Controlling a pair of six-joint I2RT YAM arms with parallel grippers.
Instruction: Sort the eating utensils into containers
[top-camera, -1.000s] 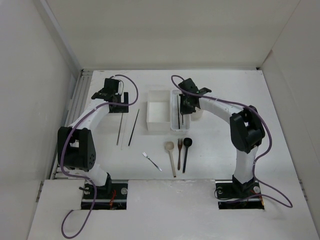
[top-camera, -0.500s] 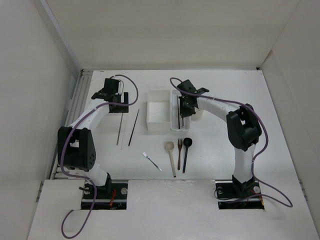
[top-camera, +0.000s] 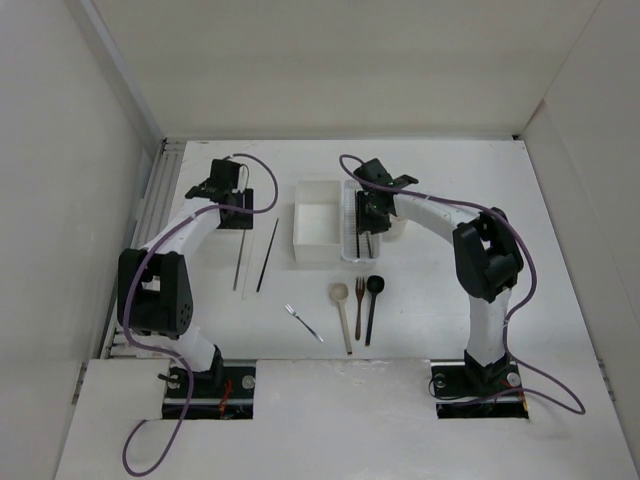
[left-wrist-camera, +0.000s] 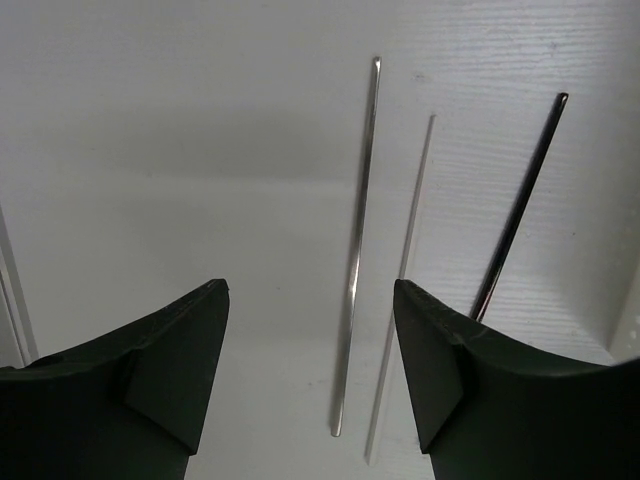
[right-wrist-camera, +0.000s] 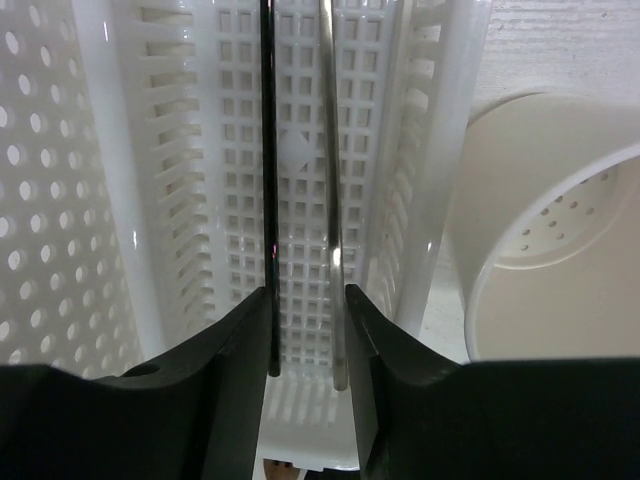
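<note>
My left gripper (top-camera: 236, 212) (left-wrist-camera: 310, 290) hangs open over the far ends of three chopsticks on the table. A silver chopstick (left-wrist-camera: 357, 250) lies between its fingers, a pale chopstick (left-wrist-camera: 408, 250) runs by the right finger, and a dark chopstick (left-wrist-camera: 520, 210) lies outside it. My right gripper (top-camera: 368, 220) (right-wrist-camera: 307, 295) is open low in the white perforated tray (top-camera: 349, 240) (right-wrist-camera: 300, 230). A dark chopstick (right-wrist-camera: 268, 180) and a silver chopstick (right-wrist-camera: 328, 180) lie apart there, one beside each finger. The white square box (top-camera: 317, 232) stands left of the tray; the beige cup (right-wrist-camera: 560, 230) stands right of it.
Near the table's front lie a small silver fork (top-camera: 303, 322), a pale wooden spoon (top-camera: 342, 312), a brown wooden fork (top-camera: 358, 305) and a black spoon (top-camera: 372, 305). White walls close in the table on three sides. A rail runs along the left edge (top-camera: 150, 210).
My right gripper's jaws have parted, and the two chopsticks between them now lie apart in the tray. My left gripper's jaws have narrowed somewhat over the chopsticks on the table.
</note>
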